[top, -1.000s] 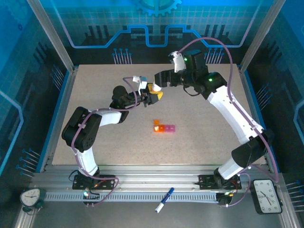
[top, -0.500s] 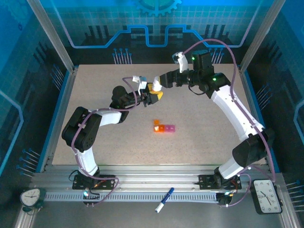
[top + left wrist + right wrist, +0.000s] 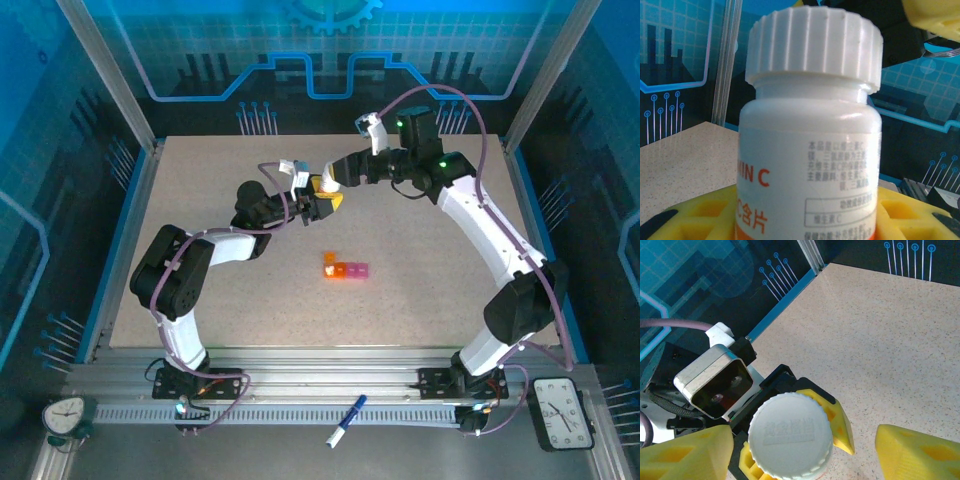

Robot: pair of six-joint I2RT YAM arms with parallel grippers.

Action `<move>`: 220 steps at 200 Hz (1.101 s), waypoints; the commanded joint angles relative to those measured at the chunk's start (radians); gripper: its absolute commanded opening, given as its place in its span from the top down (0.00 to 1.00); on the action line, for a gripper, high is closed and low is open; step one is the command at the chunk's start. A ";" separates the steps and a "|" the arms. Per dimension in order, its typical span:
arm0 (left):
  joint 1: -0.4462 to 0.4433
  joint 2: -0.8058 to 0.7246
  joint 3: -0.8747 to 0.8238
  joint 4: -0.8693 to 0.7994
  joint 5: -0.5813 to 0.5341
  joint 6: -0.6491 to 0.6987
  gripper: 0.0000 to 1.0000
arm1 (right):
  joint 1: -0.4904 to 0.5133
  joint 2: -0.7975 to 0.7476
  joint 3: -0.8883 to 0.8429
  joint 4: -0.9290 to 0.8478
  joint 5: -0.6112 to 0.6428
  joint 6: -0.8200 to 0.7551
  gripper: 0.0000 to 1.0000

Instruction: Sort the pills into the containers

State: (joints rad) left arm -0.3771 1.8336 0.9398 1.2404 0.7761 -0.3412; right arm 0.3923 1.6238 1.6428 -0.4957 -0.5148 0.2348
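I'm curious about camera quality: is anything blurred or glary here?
Left wrist: the bottle is sharp, label readable, soft sheen on its shoulder. Right wrist: the white cap is crisp, yellow fingers at the edges slightly soft. Top external: table evenly lit, blue-tinted surroundings.

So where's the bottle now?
Top view: the bottle stands upright in the left pincer, far-centre over the table, the open right pincer just above its cap.

The bottle (image 3: 810, 150) is cut off below, and the containers (image 3: 345, 270) are too small to see inside.
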 commanded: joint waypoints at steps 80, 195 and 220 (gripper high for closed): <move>-0.004 -0.024 0.017 0.051 0.021 0.003 1.00 | 0.011 -0.034 -0.055 0.061 -0.052 0.043 0.33; -0.004 -0.020 0.019 0.050 0.020 0.002 1.00 | 0.052 -0.074 -0.068 0.050 -0.035 0.043 0.34; -0.004 -0.022 0.017 0.051 0.020 0.001 1.00 | 0.068 -0.077 -0.069 0.045 -0.033 0.040 0.34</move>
State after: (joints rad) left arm -0.3767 1.8336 0.9398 1.2495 0.7765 -0.3412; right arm 0.4255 1.5784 1.5833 -0.4477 -0.5278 0.2726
